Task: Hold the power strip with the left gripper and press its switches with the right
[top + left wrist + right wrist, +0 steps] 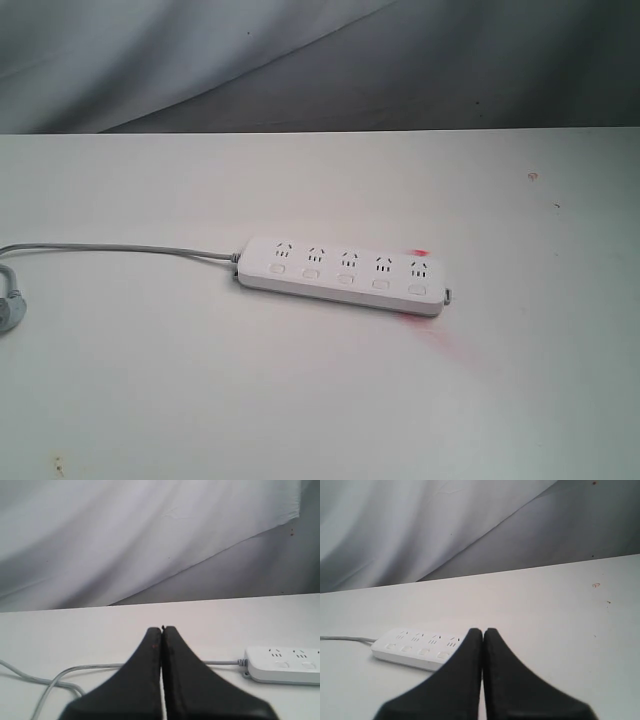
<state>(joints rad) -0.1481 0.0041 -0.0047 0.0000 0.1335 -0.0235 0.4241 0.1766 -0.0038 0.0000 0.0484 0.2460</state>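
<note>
Lying flat on white table (150, 400): power strip (345, 275), cord (120, 249)

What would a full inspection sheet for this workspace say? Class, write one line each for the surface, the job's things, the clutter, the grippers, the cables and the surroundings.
Surface: white table, a few specks, a reddish smear by the strip's right end.
Job's things: power strip lying flat, five sockets up; five switches in a row, untouched.
Clutter: nothing seen.
Grippers: left gripper shut, empty; right gripper shut, empty; neither is at the strip.
Cables: grey cord runs from the strip's left end to a plug at the table's left edge.
Surroundings: grey-white cloth backdrop.
</note>
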